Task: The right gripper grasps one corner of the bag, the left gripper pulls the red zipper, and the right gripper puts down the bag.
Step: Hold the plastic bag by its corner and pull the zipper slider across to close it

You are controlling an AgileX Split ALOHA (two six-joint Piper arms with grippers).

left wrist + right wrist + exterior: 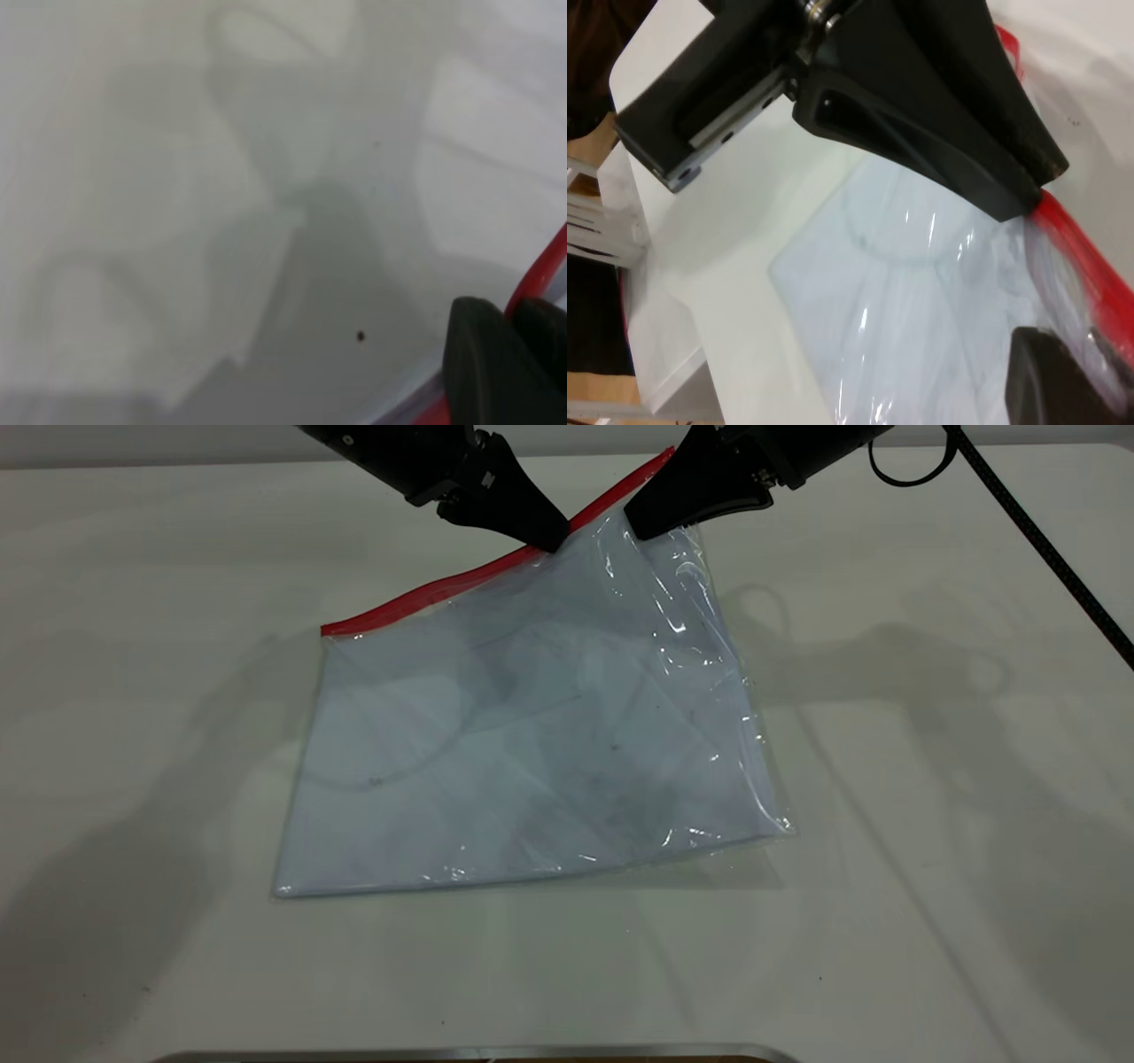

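I am holding the bag (532, 735) up by its far corner with my right gripper (640, 527), at about 1 o'clock from the bag's middle in the exterior view. Its jaws are closed on the crinkly clear corner of the bag (651, 536), just beside the end of the red zipper (461, 580). This lifts the zipper edge off the white table (930, 868); the near edge, at 6 o'clock, is raised too at its right end. The reason for the lift, as I judge it: a raised, taut strip gives the other arm something to pull against.

My left gripper (551, 540) is sitting on the zipper at about 12 o'clock, close to the right one but not touching it. Its tips are together, pinched on the red strip; the left wrist view shows red running between the two fingers (483, 372). The slider tab itself I cannot make out.

From there the zipper is running down toward 10 o'clock, to the low corner.

Judgement: grasp done, pull starting or under way. Risk: the plastic slipping from the right jaws as the pull loads that corner.
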